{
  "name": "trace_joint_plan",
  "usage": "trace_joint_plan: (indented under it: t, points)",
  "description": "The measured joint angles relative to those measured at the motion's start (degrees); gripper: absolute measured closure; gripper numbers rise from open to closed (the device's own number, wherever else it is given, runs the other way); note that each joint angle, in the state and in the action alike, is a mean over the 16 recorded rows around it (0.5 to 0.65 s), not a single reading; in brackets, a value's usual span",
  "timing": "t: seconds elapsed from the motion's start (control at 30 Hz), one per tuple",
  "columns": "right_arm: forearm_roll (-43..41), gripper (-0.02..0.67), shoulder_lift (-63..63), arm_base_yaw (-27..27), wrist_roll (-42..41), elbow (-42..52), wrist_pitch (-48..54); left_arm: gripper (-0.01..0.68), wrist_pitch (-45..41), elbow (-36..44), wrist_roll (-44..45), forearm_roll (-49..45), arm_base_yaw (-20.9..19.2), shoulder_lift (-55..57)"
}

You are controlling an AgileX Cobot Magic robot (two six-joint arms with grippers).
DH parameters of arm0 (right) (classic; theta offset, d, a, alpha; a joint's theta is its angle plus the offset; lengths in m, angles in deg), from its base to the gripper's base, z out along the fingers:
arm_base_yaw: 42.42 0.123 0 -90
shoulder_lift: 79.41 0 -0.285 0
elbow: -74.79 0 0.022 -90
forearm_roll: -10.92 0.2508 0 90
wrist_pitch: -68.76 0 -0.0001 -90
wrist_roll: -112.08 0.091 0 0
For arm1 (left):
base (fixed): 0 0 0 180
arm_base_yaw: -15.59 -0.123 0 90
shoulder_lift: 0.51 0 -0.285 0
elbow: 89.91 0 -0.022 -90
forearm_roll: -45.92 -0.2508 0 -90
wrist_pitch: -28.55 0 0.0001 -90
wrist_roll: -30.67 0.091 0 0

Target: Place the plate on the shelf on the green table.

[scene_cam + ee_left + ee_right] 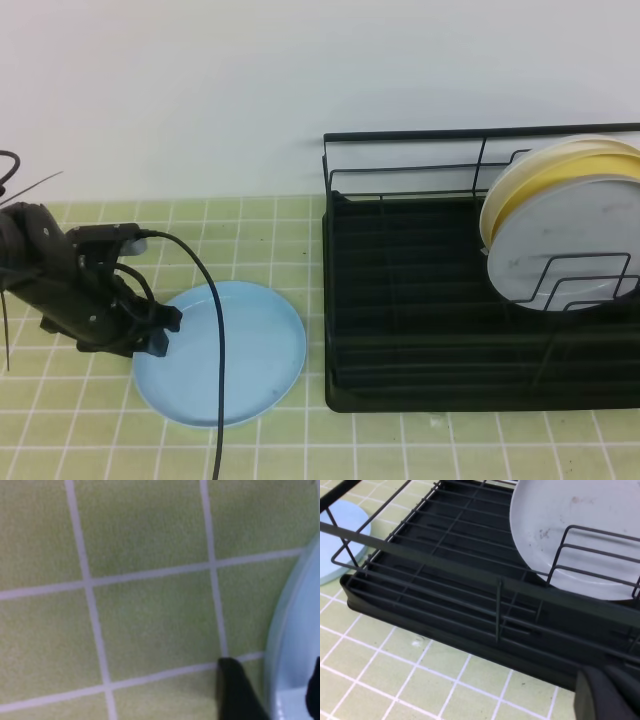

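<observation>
Left gripper [163, 333] sits low at the left rim of the plate [240, 350], its jaws spread to either side of that edge, one finger [237, 692] outside on the tiles and the other over the plate's inside. The plate lies flat on the tabletop [420, 450], just left of the shelf [400, 300], where other plates [560, 220] lean at the right end. A good grasp here likely means sliding the lower finger fully under the rim before squeezing, then lifting slowly and tilting the plate upright toward the free left dividers. The right gripper [610, 692] waits pressed together beside the shelf's front.
</observation>
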Motion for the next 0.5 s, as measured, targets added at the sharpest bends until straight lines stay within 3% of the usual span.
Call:
trace_joint_plan:
  t: [0.5]
  points:
    - [0.1, 0.65, 0.1, 0.0, 0.0, 0.0, 0.0, 0.637, 2.0, -0.1, -0.6, -0.5, 0.1, 0.3]
